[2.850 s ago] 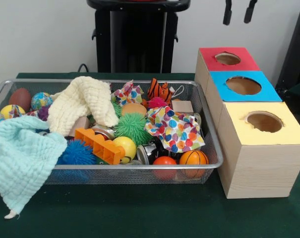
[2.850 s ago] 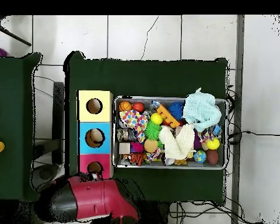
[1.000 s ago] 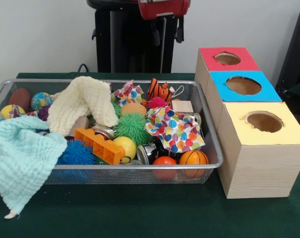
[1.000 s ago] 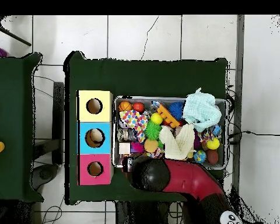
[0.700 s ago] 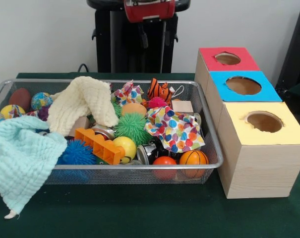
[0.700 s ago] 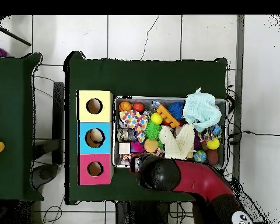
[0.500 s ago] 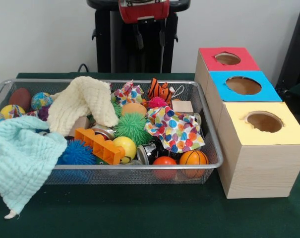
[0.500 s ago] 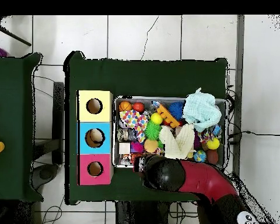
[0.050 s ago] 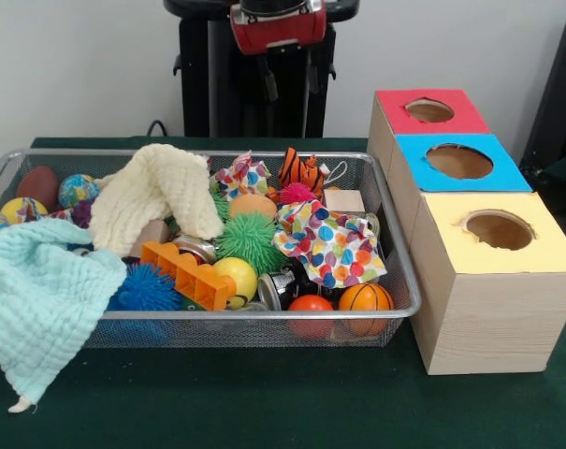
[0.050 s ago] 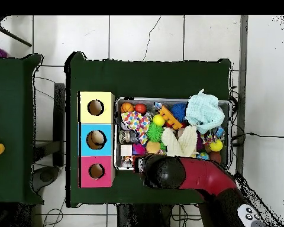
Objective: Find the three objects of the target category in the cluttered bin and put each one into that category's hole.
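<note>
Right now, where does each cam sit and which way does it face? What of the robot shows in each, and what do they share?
Front view: across the table, tilted down, facing the wire bin and three boxes; the gripper hangs from the red wrist at the top, open.
Overhead view: above, looking straight down; the red and black arm enters from the bottom and covers the bin's near edge.
Shared: bin, mint cloth, yellow box.

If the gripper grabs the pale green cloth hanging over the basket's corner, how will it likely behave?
The pale green cloth will probably be floppy: it drapes over the wire basket rim and sags outside. It looks light, so it should lift easily, but loose folds may drag neighbours such as the blue spiky ball beside it.
</note>
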`<act>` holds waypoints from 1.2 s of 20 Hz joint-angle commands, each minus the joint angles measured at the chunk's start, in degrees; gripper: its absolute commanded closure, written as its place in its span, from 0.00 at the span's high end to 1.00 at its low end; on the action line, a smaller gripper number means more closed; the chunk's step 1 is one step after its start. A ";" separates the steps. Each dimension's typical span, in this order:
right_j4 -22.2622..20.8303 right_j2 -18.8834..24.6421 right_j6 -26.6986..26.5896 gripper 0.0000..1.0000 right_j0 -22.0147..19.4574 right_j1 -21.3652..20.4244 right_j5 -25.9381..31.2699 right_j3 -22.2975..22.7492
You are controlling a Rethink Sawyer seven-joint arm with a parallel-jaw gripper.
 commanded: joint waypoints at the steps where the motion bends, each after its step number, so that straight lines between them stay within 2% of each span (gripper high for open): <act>1: -3.51 6.01 -6.85 1.00 2.26 2.04 5.93 -6.47; 7: -3.79 7.32 -6.75 1.00 4.64 3.43 8.29 -10.12; 12: -4.68 7.76 -8.84 1.00 3.69 4.91 9.87 -12.21; 18: -5.03 8.73 -9.09 1.00 2.98 4.44 11.27 -12.73; 24: -6.69 9.98 -10.98 1.00 3.47 7.53 11.10 -16.58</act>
